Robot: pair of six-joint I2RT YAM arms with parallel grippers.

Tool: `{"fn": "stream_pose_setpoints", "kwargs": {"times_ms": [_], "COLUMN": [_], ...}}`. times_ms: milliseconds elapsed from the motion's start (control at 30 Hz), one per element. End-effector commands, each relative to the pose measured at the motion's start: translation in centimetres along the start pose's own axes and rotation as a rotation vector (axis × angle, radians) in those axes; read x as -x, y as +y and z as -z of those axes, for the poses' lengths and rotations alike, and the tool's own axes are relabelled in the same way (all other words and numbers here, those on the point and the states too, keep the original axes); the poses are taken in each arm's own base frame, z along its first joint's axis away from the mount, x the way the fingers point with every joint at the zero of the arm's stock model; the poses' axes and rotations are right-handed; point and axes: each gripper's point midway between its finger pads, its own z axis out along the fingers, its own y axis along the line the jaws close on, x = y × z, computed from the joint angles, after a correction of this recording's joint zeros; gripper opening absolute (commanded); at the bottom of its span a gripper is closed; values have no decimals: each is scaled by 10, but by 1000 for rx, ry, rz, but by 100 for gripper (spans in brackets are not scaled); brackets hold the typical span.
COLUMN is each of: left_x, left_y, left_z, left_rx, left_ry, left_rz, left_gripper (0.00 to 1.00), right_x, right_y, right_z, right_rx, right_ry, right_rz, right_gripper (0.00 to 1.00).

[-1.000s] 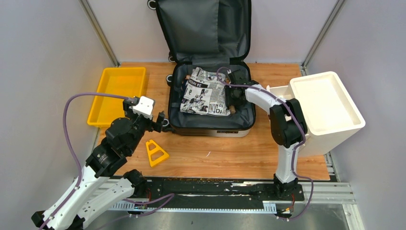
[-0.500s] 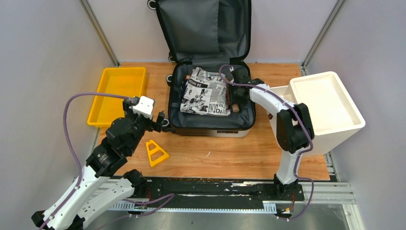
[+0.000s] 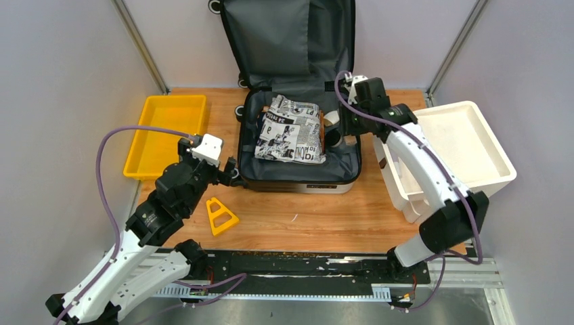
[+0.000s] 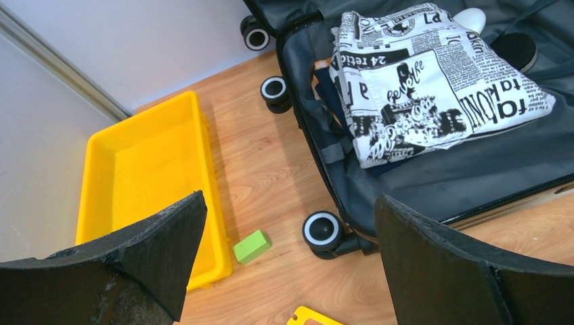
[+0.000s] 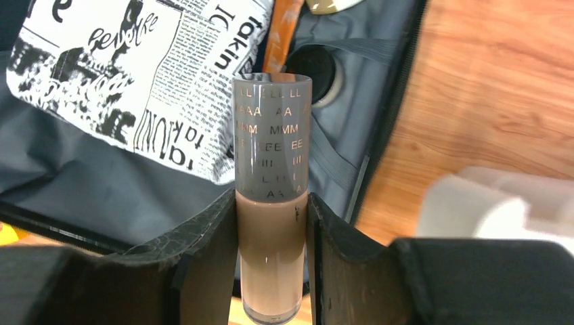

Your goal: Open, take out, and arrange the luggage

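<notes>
The luggage (image 3: 298, 181) lies open at the back of the table, its lid (image 3: 288, 40) leaning on the wall. A folded newspaper-print cloth (image 3: 290, 128) lies on its dark grey lining (image 4: 474, 169). My right gripper (image 5: 272, 203) is shut on a small bottle (image 5: 272, 128) of beige liquid with a lettered silver cap. It holds the bottle above the luggage's right side (image 3: 336, 130). My left gripper (image 4: 290, 200) is open and empty, by the luggage's front-left wheel (image 4: 323, 231).
A yellow tray (image 3: 166, 132) stands left of the luggage and a white bin (image 3: 460, 145) right of it. A green block (image 4: 251, 246) lies beside the tray. A yellow triangular piece (image 3: 221, 215) lies near the left arm. A black round item (image 5: 313, 68) lies in the luggage.
My right gripper has risen out of the luggage's right side with the bottle in it, the arm swinging up and back. My left arm has barely moved.
</notes>
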Motion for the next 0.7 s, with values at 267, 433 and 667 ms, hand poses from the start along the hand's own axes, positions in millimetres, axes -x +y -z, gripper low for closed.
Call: {"fn": "stream_pose_setpoints", "kwargs": {"times_ms": [267, 433, 667], "left_x": [8, 8, 8], "left_y": [0, 0, -1], "left_z": [-1, -2, -2], "left_rx": [0, -1, -5], "left_ry": [-30, -32, -30], "left_rz": [-2, 0, -2], "left_gripper": [100, 100, 100], "right_x": [8, -27, -44], "right_y": [-98, -128, -145], "right_z": [119, 125, 122], "right_rx": [-386, -452, -477], "right_ry": [-166, -82, -39], "right_rz": [116, 156, 169], "right_gripper": [22, 24, 28]}}
